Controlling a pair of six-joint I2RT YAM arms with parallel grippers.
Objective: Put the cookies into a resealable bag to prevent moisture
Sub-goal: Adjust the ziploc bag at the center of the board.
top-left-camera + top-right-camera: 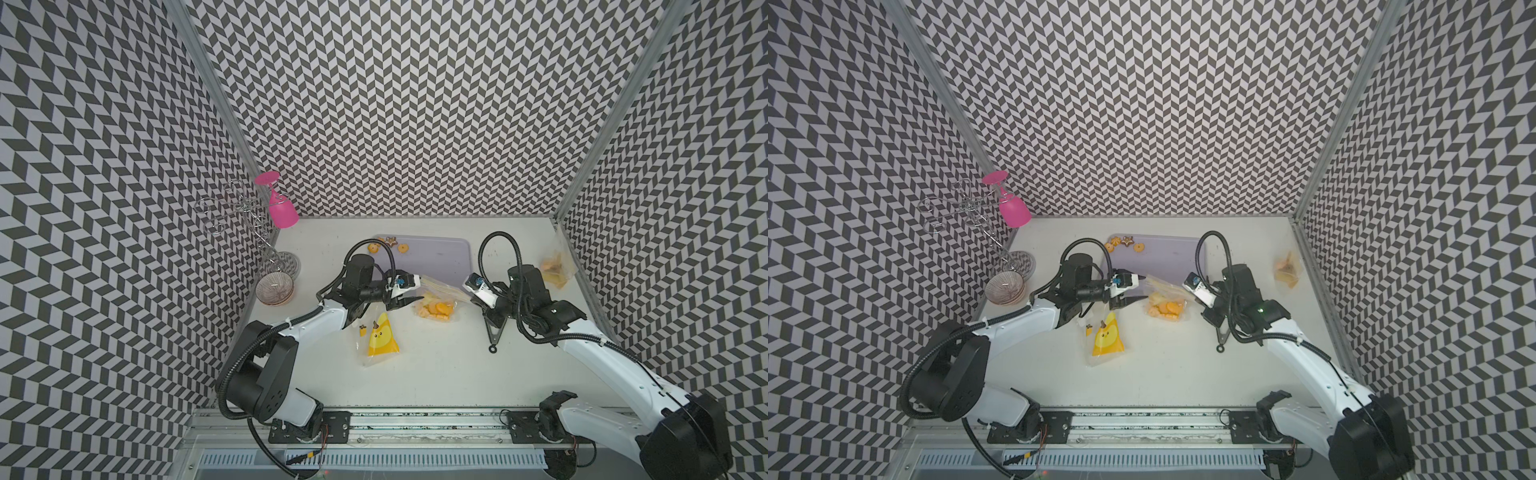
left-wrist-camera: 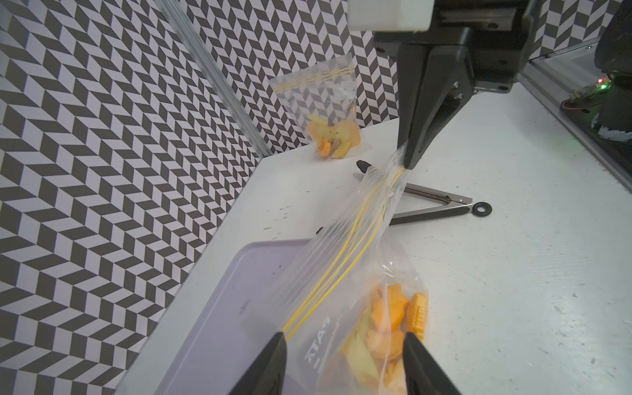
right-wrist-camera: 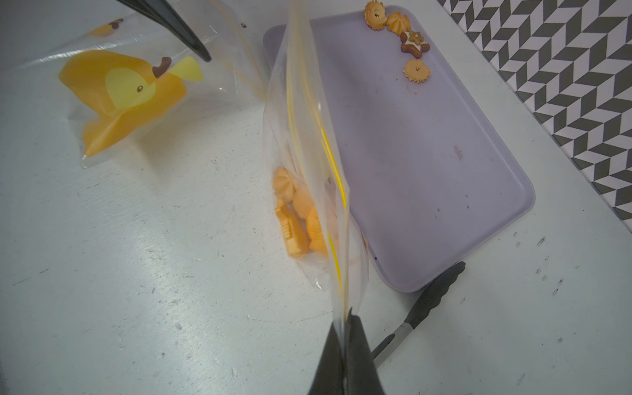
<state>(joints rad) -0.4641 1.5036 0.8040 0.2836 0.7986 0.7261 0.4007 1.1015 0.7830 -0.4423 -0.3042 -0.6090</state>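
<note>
Both top views: the bag lies centre frame at the lower edge of the tray, with cookies heaped inside. Four more sit at the tray's upper left.

Left wrist view: the left claw is open, astride the zip end. The right claw is shut on the far corner.

Right wrist view: the film is thin, light, slippery and floppy, likely best held by its stiffer zip strip. The cookies are orange, ridged and hard-looking.

You have a pink glass on a rack at the surface's far-left corner, bowls beside it, tongs right of centre.
</note>
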